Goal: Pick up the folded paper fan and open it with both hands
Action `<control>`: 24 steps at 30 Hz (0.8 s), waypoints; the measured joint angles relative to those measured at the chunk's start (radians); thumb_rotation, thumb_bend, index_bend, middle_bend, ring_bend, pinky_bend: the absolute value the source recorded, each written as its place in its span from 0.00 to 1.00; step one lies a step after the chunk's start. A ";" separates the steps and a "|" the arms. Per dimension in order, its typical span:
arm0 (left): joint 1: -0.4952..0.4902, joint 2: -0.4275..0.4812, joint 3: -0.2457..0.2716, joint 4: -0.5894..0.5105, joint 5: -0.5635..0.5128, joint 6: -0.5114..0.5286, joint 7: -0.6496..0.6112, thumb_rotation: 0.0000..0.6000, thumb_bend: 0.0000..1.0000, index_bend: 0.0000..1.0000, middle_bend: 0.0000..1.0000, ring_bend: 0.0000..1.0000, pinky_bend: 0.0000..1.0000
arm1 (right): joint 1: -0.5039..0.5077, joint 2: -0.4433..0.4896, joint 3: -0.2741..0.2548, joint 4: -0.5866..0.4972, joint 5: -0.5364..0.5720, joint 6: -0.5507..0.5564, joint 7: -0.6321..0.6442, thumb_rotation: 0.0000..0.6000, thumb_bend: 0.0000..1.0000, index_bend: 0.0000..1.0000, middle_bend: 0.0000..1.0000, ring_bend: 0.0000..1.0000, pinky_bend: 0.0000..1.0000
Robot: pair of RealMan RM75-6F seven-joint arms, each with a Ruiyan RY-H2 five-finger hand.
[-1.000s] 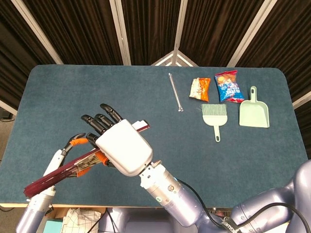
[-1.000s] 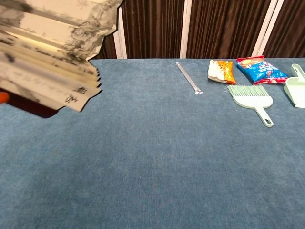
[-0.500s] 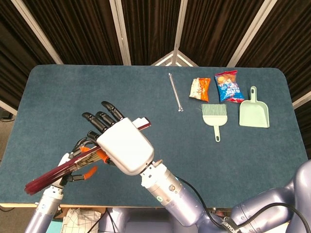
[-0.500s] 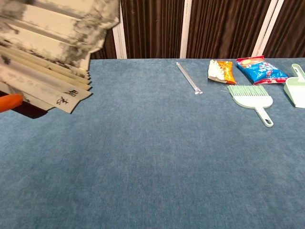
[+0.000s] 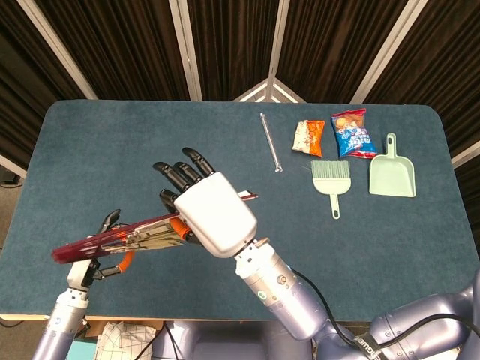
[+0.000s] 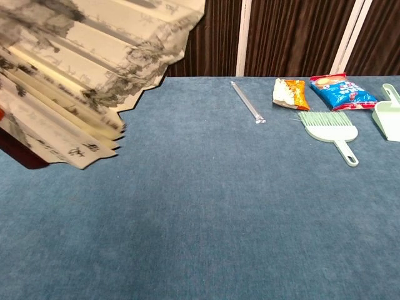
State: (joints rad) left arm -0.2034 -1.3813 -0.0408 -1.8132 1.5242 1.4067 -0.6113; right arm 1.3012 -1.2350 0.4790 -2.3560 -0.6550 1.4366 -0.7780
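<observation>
Both robot hands — left, right — gripping the part-spread paper fan above the table.

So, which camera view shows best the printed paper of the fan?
The chest view. There the paper fan fills the upper left, with its pleats spread and ink drawings plain. The head view shows the fan almost edge-on, a thin dark red strip between the left robot hand and the right robot hand.

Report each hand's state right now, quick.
Left hand: holds the paper fan at its handle end.
Right hand: grips the fan's other end.
</observation>
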 measured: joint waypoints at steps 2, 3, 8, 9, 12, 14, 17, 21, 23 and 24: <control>0.004 0.001 -0.010 0.002 -0.015 0.006 0.001 1.00 0.66 0.84 0.40 0.01 0.03 | -0.014 0.011 -0.007 0.000 0.002 -0.003 0.008 1.00 0.43 0.92 0.22 0.26 0.14; 0.005 0.004 -0.013 0.003 -0.019 0.008 0.001 1.00 0.66 0.84 0.40 0.01 0.03 | -0.021 0.017 -0.012 0.000 0.004 -0.005 0.011 1.00 0.43 0.92 0.22 0.26 0.14; 0.009 0.022 -0.040 0.016 -0.022 0.036 0.004 1.00 0.65 0.84 0.41 0.02 0.03 | -0.064 0.057 -0.030 0.000 -0.003 -0.019 0.047 1.00 0.44 0.94 0.22 0.27 0.14; 0.009 0.022 -0.048 0.022 -0.021 0.046 0.006 1.00 0.65 0.84 0.41 0.02 0.03 | -0.072 0.062 -0.031 0.001 -0.008 -0.021 0.058 1.00 0.44 0.94 0.22 0.28 0.14; 0.007 0.015 -0.079 0.051 -0.012 0.082 0.012 1.00 0.64 0.84 0.41 0.03 0.03 | -0.101 0.082 -0.037 0.013 -0.035 -0.036 0.103 1.00 0.44 0.94 0.22 0.28 0.14; 0.002 0.002 -0.100 0.075 0.000 0.106 0.018 1.00 0.64 0.84 0.41 0.03 0.04 | -0.121 0.098 -0.042 0.028 -0.056 -0.057 0.134 1.00 0.44 0.94 0.22 0.28 0.14; -0.008 -0.024 -0.130 0.114 0.024 0.145 0.040 1.00 0.63 0.84 0.42 0.03 0.06 | -0.147 0.116 -0.055 0.053 -0.082 -0.091 0.176 1.00 0.44 0.94 0.22 0.28 0.14; -0.024 -0.058 -0.163 0.171 0.059 0.193 0.107 1.00 0.62 0.84 0.42 0.04 0.06 | -0.179 0.126 -0.070 0.092 -0.119 -0.116 0.232 1.00 0.44 0.94 0.22 0.28 0.14; -0.034 -0.072 -0.177 0.202 0.076 0.211 0.151 1.00 0.62 0.84 0.42 0.04 0.06 | -0.198 0.128 -0.078 0.117 -0.141 -0.126 0.265 1.00 0.44 0.94 0.22 0.28 0.14; -0.040 -0.078 -0.183 0.216 0.082 0.217 0.167 1.00 0.62 0.84 0.43 0.04 0.06 | -0.206 0.129 -0.083 0.128 -0.151 -0.131 0.279 1.00 0.44 0.94 0.22 0.28 0.14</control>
State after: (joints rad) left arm -0.2433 -1.4594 -0.2241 -1.5976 1.6058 1.6233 -0.4441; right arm 1.0955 -1.1064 0.3963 -2.2278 -0.8056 1.3051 -0.4987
